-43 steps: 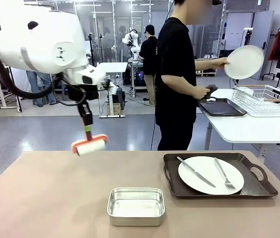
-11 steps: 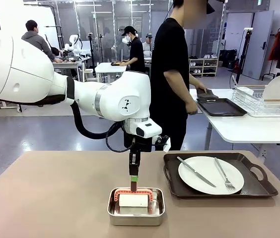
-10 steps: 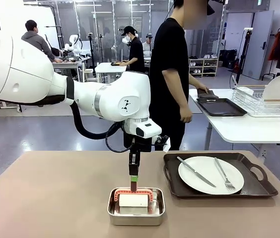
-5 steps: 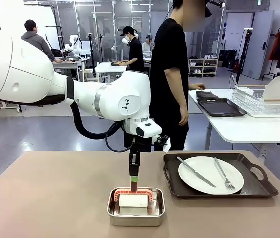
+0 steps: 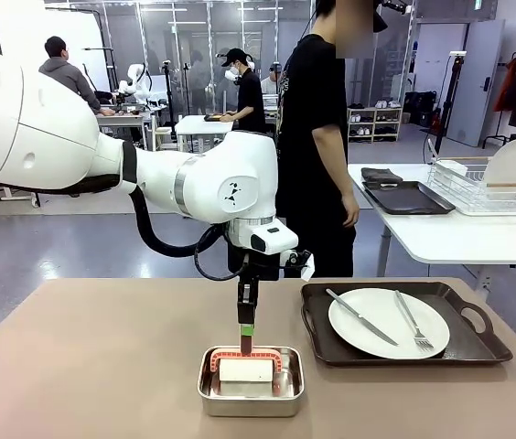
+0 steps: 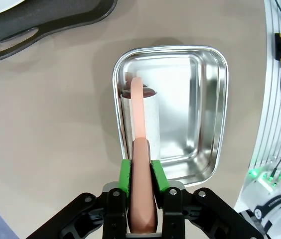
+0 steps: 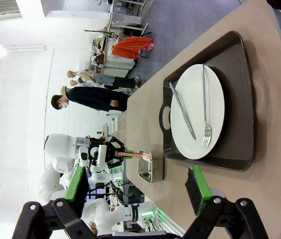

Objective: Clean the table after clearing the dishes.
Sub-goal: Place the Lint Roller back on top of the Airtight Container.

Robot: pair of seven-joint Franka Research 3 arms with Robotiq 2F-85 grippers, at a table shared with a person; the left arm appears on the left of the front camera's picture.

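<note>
My left gripper (image 5: 246, 327) is shut on the orange handle of a cleaning roller (image 5: 246, 369), whose white roll rests inside a small steel pan (image 5: 251, 402) on the tan table (image 5: 84, 366). In the left wrist view the green pads (image 6: 125, 175) clamp the handle above the roller (image 6: 140, 117) and pan (image 6: 195, 99). The dishes, a white plate (image 5: 381, 311) with knife and fork, sit on a dark tray (image 5: 468, 346) to the right. My right gripper (image 7: 136, 189) stands open with nothing in it, looking along the table at the plate (image 7: 215, 99) and its tray (image 7: 240, 64).
A person (image 5: 317, 137) in black stands at the table's far edge, behind the tray, hands down. On a white table (image 5: 459, 238) at the back right are another dark tray (image 5: 409, 197) and a wire rack (image 5: 491, 187) with a plate in it.
The person has taken the hand off the tray on the white table, lowered the arm and turned. My left arm has lowered the roller into the pan.
</note>
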